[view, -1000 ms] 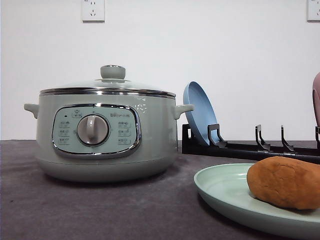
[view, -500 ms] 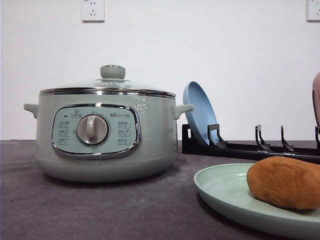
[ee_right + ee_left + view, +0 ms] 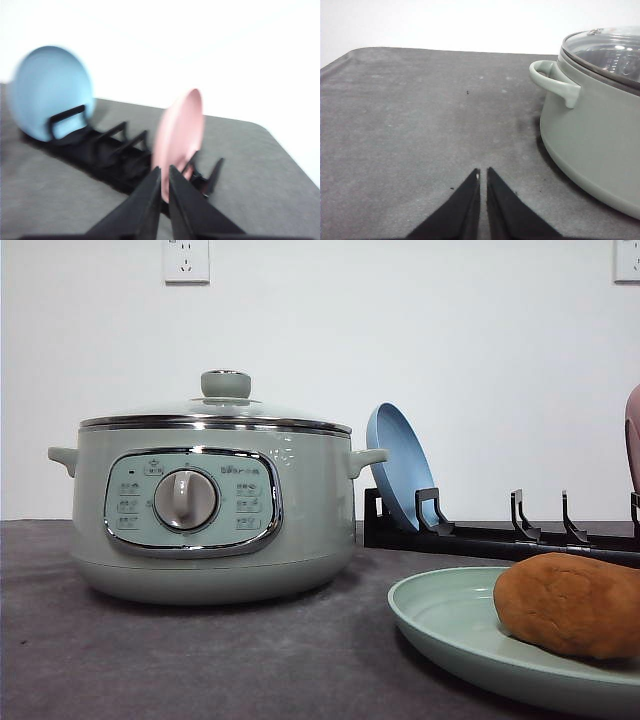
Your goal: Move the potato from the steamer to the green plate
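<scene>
Potato (image 3: 570,603) lies on green plate (image 3: 450,625) at the front right of the table (image 3: 200,660), touching the plate's surface, right end cut off by the frame edge. Steamer (image 3: 210,510) stands on the left half of the table, glass lid (image 3: 222,410) on, dial facing front, well apart from the plate. Black dish rack (image 3: 480,532) runs along the back right edge; blue plate (image 3: 398,465) stands upright in its leftmost slot, just beside the steamer's right handle. Pink plate (image 3: 179,132) stands upright in a slot further along the rack.

Left pincer (image 3: 483,175) clenched, tips nearly touching, grasping nothing, over bare grey table beside the steamer's handle (image 3: 555,82). Right pincer (image 3: 164,172) clenched too, empty, in front of the pink plate; the right wrist view is blurred.
</scene>
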Controlling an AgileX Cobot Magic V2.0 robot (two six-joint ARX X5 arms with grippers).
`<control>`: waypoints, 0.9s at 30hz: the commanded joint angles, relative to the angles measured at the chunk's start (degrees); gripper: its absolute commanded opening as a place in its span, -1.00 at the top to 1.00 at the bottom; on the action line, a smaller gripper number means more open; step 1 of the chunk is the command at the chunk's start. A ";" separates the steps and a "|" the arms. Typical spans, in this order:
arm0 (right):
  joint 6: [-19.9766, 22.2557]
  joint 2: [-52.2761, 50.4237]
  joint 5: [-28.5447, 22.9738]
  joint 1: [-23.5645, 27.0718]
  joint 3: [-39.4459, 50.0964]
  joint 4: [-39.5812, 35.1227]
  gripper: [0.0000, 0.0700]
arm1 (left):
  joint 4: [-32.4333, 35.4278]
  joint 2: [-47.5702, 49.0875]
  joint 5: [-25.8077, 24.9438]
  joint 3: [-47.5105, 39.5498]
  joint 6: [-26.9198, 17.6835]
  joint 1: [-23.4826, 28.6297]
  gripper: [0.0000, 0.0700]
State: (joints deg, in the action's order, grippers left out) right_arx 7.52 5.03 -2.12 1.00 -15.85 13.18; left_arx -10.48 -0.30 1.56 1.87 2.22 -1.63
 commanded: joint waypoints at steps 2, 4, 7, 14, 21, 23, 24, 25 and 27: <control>-1.47 -1.66 0.62 1.25 5.29 -0.25 0.96 | -0.28 0.11 0.17 -1.18 -0.68 0.11 0.95; -2.45 -3.39 0.65 2.22 8.98 -0.67 0.96 | -0.28 0.11 0.17 -1.18 -0.68 0.11 0.95; -2.75 -4.85 1.33 3.31 13.13 -1.51 0.96 | -0.28 0.11 0.17 -1.18 -0.68 0.11 0.96; -2.54 -4.82 3.43 3.76 15.18 -3.33 0.96 | -0.30 0.11 0.17 -1.18 -0.66 0.11 0.95; -2.63 -4.82 3.84 3.63 15.18 -3.09 0.96 | -0.28 0.11 0.17 -1.18 -0.66 0.11 0.95; -2.62 -4.82 3.80 3.61 15.18 -3.39 0.96 | -0.28 0.11 0.17 -1.18 -0.67 0.11 0.95; -2.61 -4.82 3.76 3.62 15.18 -3.55 0.96 | -0.28 0.11 0.17 -1.18 -0.66 0.11 0.95; -2.59 -4.82 3.66 3.63 15.18 -3.79 0.96 | -0.28 0.11 0.17 -1.18 -0.67 0.11 0.95; -2.59 -4.82 3.64 3.63 15.18 -4.23 0.96 | -0.28 0.11 0.17 -1.18 -0.66 0.11 0.95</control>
State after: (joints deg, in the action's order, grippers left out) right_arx 5.56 0.30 1.54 4.60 -1.05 9.75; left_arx -10.48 -0.30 1.56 1.87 2.22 -1.63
